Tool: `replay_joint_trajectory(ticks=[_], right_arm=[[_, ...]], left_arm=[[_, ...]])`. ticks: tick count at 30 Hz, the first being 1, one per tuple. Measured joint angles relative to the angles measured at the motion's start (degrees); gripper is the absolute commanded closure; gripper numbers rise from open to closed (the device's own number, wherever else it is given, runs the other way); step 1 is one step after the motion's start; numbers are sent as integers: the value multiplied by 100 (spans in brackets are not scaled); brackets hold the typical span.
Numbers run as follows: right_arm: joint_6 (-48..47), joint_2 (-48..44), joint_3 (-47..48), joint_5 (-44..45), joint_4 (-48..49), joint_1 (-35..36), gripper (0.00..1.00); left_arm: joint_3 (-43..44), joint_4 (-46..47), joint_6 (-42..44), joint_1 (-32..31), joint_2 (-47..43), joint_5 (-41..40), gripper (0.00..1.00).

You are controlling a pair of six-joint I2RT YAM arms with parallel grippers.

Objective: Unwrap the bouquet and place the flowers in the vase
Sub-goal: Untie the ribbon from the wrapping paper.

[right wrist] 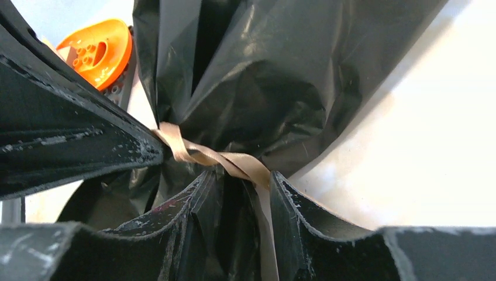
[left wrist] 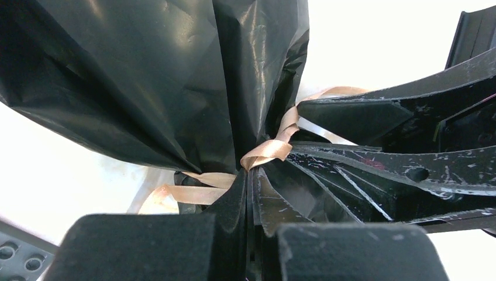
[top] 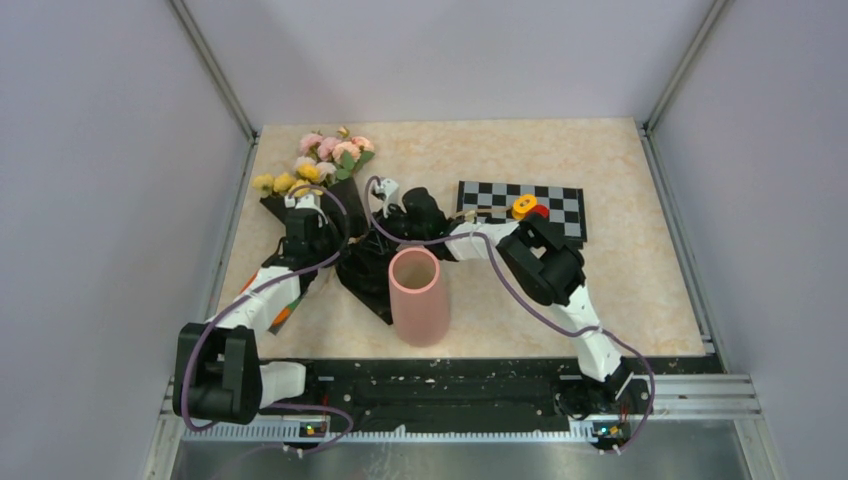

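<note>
The bouquet (top: 330, 165) lies at the back left of the table, pink, peach and yellow flowers (top: 342, 150) pointing away, in black wrapping paper (left wrist: 146, 82). A tan ribbon (right wrist: 234, 164) ties its neck. My left gripper (left wrist: 252, 175) is shut, and the ribbon (left wrist: 269, 151) bends away right at its tips. My right gripper (right wrist: 243, 181) comes in from the other side, part open around the gathered neck with the ribbon running between its fingers (right wrist: 292, 199). The pink vase (top: 418, 295) stands upright just in front of the bouquet's lower end.
A checkerboard mat (top: 560, 205) at the back right carries a yellow-orange block (top: 523, 206) and a red one (top: 540, 211). An orange block (right wrist: 96, 52) lies near the left arm. Grey walls and metal rails close in the table on three sides.
</note>
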Motion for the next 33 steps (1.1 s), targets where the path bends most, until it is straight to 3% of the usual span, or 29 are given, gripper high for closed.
replay_joint_trajectory(ticks=[8,14,17,25,33], right_arm=[[-96,149,345,22,-103,44,64],[-144,317,452,140,-181,46,94],[-118,319,426,271,-125,66,100],[280,155,-48,872,341,160,100],[835,-98,-468,846,695,160,98]], left_arm=[[4,-31,-2,4,2,44,100],[11,-52,-13,4,37,61,100],[11,-63,-57,13,37,46,100],[9,-94,-389,223,37,87,100],[-334,103,-767,922,-142,863,100]])
